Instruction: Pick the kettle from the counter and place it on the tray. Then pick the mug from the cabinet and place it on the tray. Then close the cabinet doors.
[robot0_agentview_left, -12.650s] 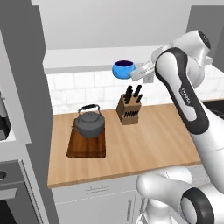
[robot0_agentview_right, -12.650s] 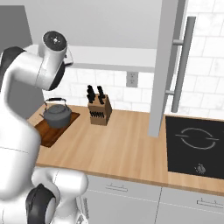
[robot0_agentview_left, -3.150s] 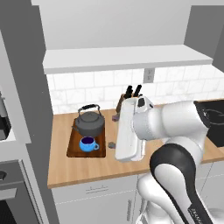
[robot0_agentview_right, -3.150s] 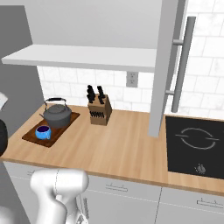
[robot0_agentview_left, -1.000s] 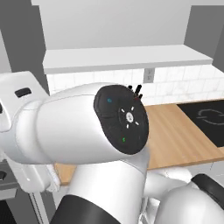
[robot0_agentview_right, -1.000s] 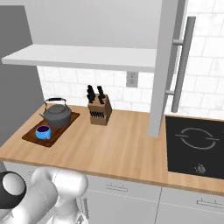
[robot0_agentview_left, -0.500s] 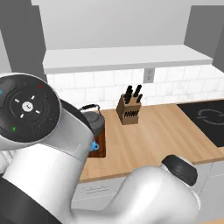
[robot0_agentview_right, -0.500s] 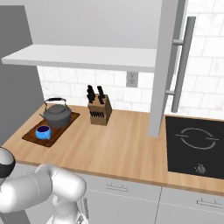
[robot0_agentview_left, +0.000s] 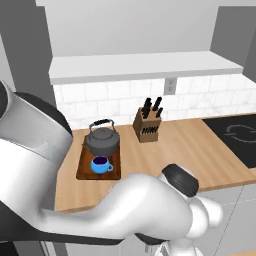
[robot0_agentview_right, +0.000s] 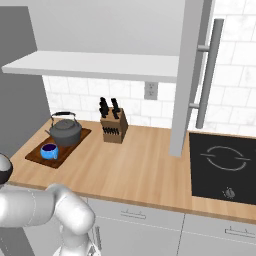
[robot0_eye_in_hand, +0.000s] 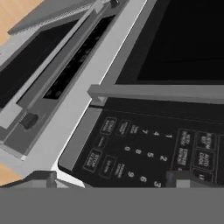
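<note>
gripper (robot0_eye_in_hand: 107, 177) low in the hand view, facing a dark keypad panel (robot0_eye_in_hand: 144, 153); can't tell how its jaws stand. mid-left, mug (robot0_agentview_left: 101, 164) and kettle (robot0_agentview_left: 102, 140) sit on the tray (robot0_agentview_left: 82, 171). cabinet door (robot0_agentview_right: 192, 75) upper right stands open; swinging blind risks clipping appliances.

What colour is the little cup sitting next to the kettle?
Bright blue: the small blue mug has a dark inside, clearest in the left base view.

Tray (robot0_agentview_left: 85, 170) bears kettle (robot0_agentview_left: 102, 141) and mug (robot0_agentview_left: 100, 164), close together. Knife block (robot0_agentview_left: 148, 125) stands well apart; bare counter (robot0_agentview_left: 200, 150) lies between them. An open cabinet door (robot0_agentview_right: 187, 75) hangs over the counter's right part.
</note>
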